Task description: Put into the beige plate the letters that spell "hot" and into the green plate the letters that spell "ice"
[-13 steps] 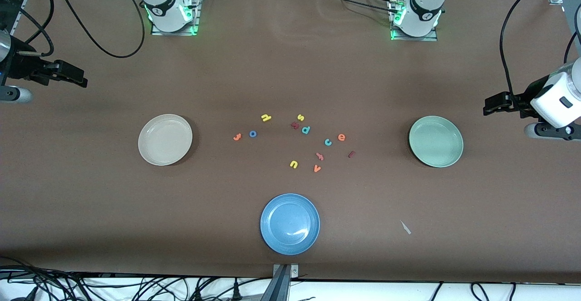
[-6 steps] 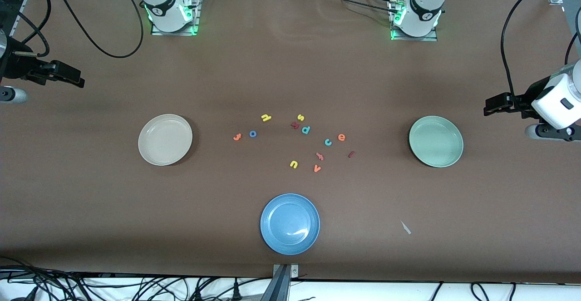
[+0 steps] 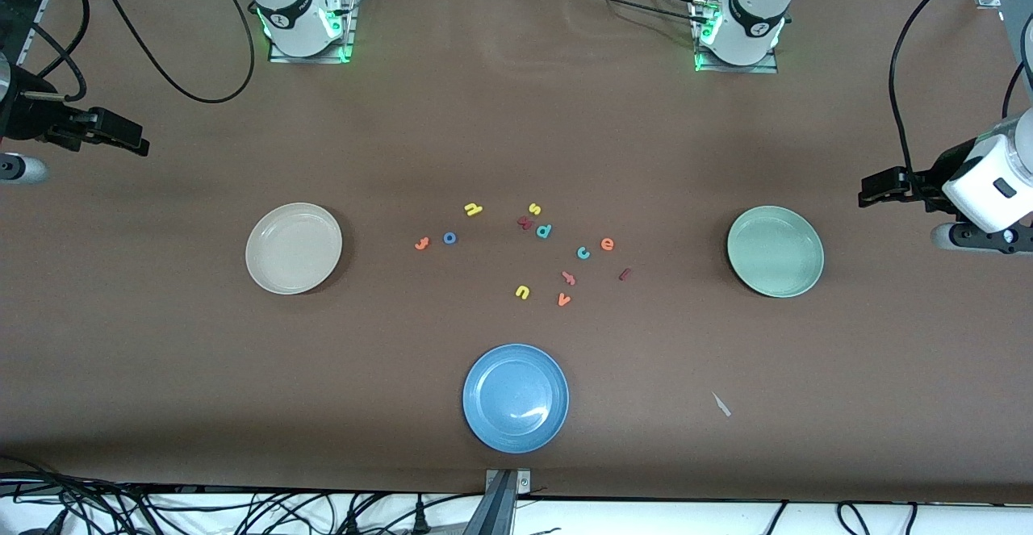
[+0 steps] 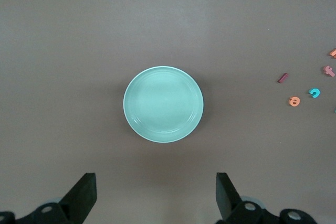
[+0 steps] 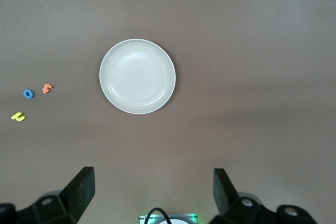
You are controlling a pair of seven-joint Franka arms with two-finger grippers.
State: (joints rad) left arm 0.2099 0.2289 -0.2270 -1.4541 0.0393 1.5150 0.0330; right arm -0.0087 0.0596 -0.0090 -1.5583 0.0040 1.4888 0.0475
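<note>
Letters loose on the table, both plates empty, both grippers up high with nothing held.

Front view: yellow h (image 3: 473, 209), blue o (image 3: 449, 237) and orange t (image 3: 420, 244) are seen nearer the beige plate (image 3: 267, 275); teal c (image 3: 583, 252), orange e (image 3: 607, 244) and dark red i (image 3: 624, 274) nearer the green plate (image 3: 754, 283).
Left wrist view: left gripper (image 4: 156, 199) is held over bare table just beside the green plate, fingers wide apart.
Right wrist view: right gripper (image 5: 152, 195) is held likewise beside the beige plate, fingers spread.
</note>
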